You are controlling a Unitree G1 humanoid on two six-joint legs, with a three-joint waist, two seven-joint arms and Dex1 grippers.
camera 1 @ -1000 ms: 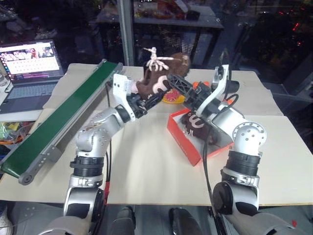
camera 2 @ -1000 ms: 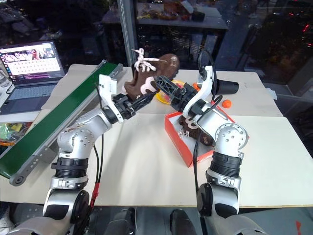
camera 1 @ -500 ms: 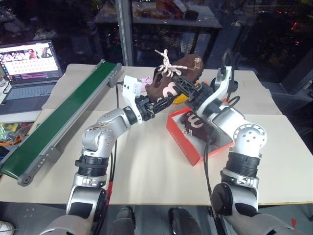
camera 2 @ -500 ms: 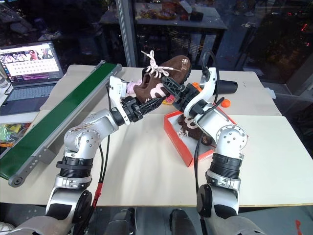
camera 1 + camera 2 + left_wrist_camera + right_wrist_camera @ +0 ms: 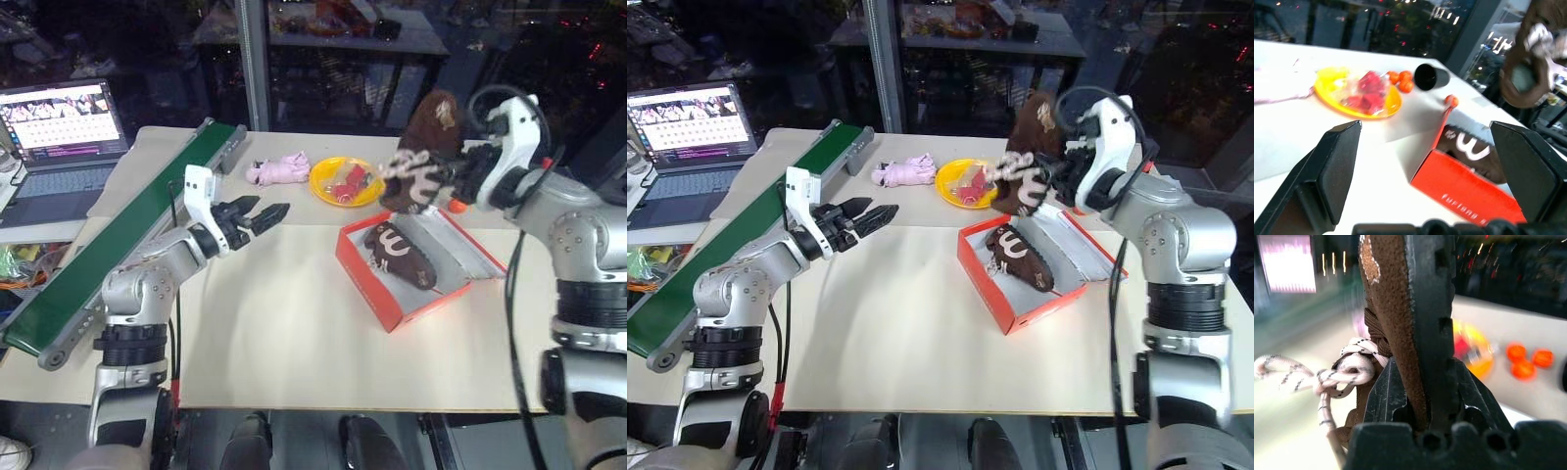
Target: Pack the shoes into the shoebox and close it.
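Holding now: the right gripper (image 5: 453,179) is pinching 1 small dark brown fuzzy shoe (image 5: 423,155) with cream laces, its 2 black fingers clamped on the thin upper wall; the shoe is hanging in the air just above the 12 o'clock edge of the red-orange rectangular cardboard shoebox (image 5: 364,266).
Resting in box: the other brown fuzzy shoe (image 5: 399,255) with its white marking is lying on the white floor of the shoebox, running from about 11 o'clock to 5 o'clock across it.
Standing off: the left gripper (image 5: 261,215) is hovering with its fingers spread wide and empty, at about 9 o'clock from the shoebox and well apart from it.
Lid: it is lying open on the box's 3 o'clock side, so closing is not yet begun.
Handling judgement: the shoe is probably light and soft, sagging from the pinch; the fuzzy upper is giving good friction, but the loose laces (image 5: 1327,372) are dangling and could snag on the box rim.
Grip judgement: the collar wall is serving well as a hold; lowering it sole-first beside the packed shoe seems wise.
Nearby clutter: the round yellow plate (image 5: 328,181) with red pieces and the pink plush toy (image 5: 277,169) are sitting at 10 to 11 o'clock of the box.
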